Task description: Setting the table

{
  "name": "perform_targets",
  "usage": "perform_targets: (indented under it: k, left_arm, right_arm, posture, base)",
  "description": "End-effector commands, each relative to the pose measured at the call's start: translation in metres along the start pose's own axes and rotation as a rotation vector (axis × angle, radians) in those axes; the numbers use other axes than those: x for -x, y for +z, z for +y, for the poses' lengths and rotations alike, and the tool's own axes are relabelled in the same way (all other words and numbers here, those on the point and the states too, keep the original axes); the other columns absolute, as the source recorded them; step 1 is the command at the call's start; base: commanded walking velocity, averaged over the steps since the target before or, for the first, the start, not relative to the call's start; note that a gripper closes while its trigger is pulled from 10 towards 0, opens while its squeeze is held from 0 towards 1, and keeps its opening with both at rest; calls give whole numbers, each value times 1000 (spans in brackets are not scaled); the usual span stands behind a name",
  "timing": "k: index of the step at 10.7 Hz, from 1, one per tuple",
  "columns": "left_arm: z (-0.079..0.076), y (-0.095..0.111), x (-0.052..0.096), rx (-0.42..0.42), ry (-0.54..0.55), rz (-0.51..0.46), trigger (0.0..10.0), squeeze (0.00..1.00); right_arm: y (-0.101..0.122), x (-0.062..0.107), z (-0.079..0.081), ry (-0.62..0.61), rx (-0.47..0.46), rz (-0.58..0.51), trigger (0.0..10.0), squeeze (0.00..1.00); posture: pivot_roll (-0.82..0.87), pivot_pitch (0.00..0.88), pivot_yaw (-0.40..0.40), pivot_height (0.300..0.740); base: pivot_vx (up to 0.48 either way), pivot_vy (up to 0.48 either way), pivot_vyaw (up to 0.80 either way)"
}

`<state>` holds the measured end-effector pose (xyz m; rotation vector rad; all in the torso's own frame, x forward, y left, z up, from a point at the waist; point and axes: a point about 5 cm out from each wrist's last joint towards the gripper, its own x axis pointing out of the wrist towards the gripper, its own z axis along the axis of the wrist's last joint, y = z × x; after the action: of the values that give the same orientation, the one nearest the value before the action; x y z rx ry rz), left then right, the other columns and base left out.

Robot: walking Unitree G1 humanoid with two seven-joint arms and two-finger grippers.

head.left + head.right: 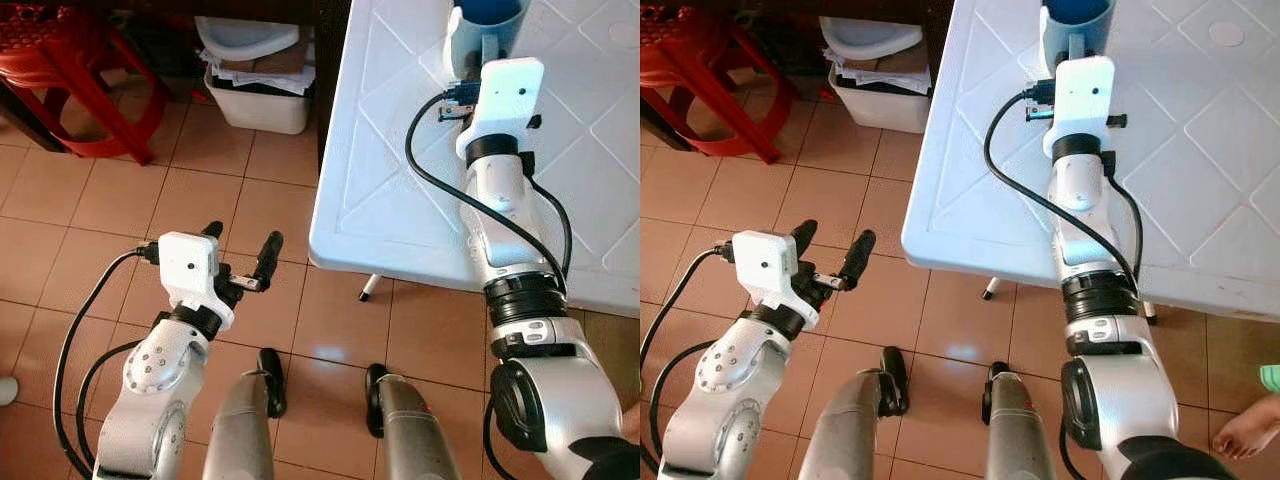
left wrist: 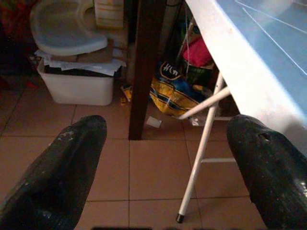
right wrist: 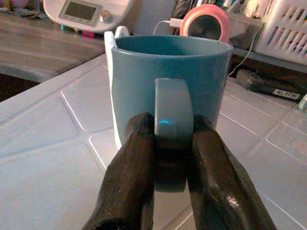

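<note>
- The blue mug (image 3: 165, 91) stands upright on the white desk (image 1: 1200, 170), near its far part, handle turned toward the robot.
- The right end effector (image 3: 169, 158) is clenched on the mug's handle, one black finger pressed to each side of it.
- The right arm reaches out over the desk, a black cable looping along it.
- The left end effector (image 1: 243, 255) hovers at about desk height over the tiled floor (image 1: 200, 190), off the desk's left edge, its fingers (image 2: 72, 163) spread wide and holding nothing.
- Beyond it a white bin (image 1: 255, 95) of papers sits on the floor, with a red plastic stool (image 1: 70, 70) further left.
- A person's bare foot (image 1: 1245, 430) shows at the lower right.
</note>
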<state>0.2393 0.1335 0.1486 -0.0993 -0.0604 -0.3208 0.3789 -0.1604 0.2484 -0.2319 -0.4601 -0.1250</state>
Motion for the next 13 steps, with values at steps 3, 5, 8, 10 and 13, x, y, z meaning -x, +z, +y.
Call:
perform_targets:
  k: [3, 5, 8, 10, 13]
  left_arm:
    - [1, -7, -6, 0, 48, 22, 10000, 0]
    - [4, -10, -11, -3, 101, 12, 10000, 0]
    - [2, -12, -21, 24, 99, -14, 10000, 0]
    - [3, -15, -28, 43, 101, -17, 10000, 0]
    - [13, -11, -37, 55, 151, -55, 10000, 0]
  right_arm:
    - [-6, 7, -2, 8, -20, 17, 0, 0]
    - [-15, 27, -6, 41, -53, 41, 0, 0]
    - [-16, 82, -11, 106, -116, 76, 1882, 0]
    - [-18, 107, -13, 131, -105, 125, 10000, 0]
    - [-20, 110, -24, 86, -78, 159, 10000, 0]
  posture:
    - [53, 352, 19, 740]
    - [35, 317, -4, 740]
    - [2, 264, -12, 740]
    - [-19, 236, -6, 740]
    - [-23, 203, -10, 740]
  base:
    - [0, 0, 0]
    - [0, 0, 0]
    - [0, 320, 0]
    - [0, 480, 0]
    - [0, 480, 0]
